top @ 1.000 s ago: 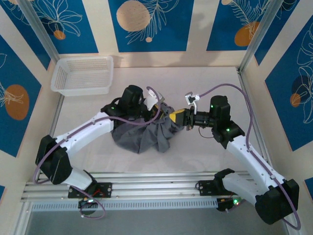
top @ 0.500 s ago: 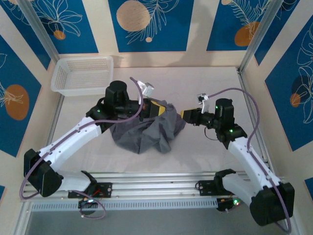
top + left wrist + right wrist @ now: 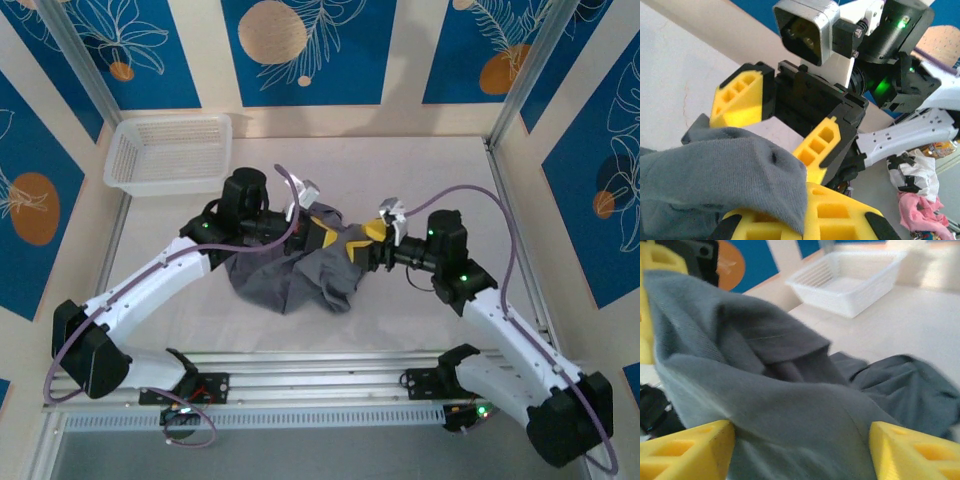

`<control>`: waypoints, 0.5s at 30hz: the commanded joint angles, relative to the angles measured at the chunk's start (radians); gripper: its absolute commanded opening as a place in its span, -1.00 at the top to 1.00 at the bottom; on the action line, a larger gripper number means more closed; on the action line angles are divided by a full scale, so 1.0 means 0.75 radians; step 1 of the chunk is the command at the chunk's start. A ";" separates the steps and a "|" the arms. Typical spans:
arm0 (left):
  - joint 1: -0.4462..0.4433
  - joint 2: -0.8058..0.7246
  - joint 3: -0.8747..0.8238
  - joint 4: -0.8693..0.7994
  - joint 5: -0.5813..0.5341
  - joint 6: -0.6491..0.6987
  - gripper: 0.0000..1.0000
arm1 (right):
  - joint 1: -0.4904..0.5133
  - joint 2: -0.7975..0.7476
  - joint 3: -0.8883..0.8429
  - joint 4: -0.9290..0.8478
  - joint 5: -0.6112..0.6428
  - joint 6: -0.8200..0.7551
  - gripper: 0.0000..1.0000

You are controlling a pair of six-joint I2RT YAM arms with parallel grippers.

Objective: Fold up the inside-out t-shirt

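I am holding a fold of the inside-out t-shirt point(image 3: 295, 278) clamped in the left gripper point(image 3: 325, 235) while the right gripper point(image 3: 357, 246) is straddling the cloth with its fingers apart, the shirt lying bunched and unspread on the arms' side of the white basket point(image 3: 170, 152), so I am judging the folding hardly begun

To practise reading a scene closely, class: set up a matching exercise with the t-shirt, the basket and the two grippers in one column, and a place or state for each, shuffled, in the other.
1 t-shirt
2 basket
3 left gripper
4 right gripper

A open around a fold
B far left corner of the table
C bunched in the middle
D shut on the t-shirt

Pairs: 1-C, 2-B, 3-D, 4-A
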 commanded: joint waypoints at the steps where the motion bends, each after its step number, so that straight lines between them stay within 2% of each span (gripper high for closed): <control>1: -0.001 -0.010 0.004 -0.284 -0.085 0.163 1.00 | 0.110 0.071 0.049 -0.163 -0.095 -0.090 0.05; 2: -0.005 -0.011 -0.025 -0.391 -0.192 0.190 1.00 | 0.132 0.083 0.040 -0.213 -0.154 -0.079 0.16; 3: -0.006 -0.008 -0.048 -0.493 -0.311 0.202 1.00 | 0.152 0.088 0.028 -0.261 -0.206 -0.070 0.17; 5: -0.008 -0.001 -0.122 -0.667 -0.577 0.171 0.89 | 0.221 0.097 0.013 -0.373 -0.312 -0.056 0.07; 7: -0.008 -0.008 -0.172 -0.769 -0.814 0.091 0.56 | 0.294 0.095 0.030 -0.447 -0.300 -0.021 -0.12; 8: -0.008 -0.025 -0.195 -0.775 -0.870 0.067 0.36 | 0.313 0.083 0.038 -0.448 -0.280 0.008 -0.15; 10: -0.006 -0.076 -0.226 -0.712 -0.876 0.038 0.09 | 0.304 0.046 0.030 -0.389 -0.219 0.103 -0.19; 12: -0.006 -0.110 -0.233 -0.615 -0.812 0.020 -0.11 | 0.273 0.019 0.031 -0.359 -0.100 0.171 -0.23; 15: -0.007 -0.071 -0.203 -0.529 -0.676 -0.014 -0.19 | 0.213 0.061 0.072 -0.429 0.204 0.266 -0.10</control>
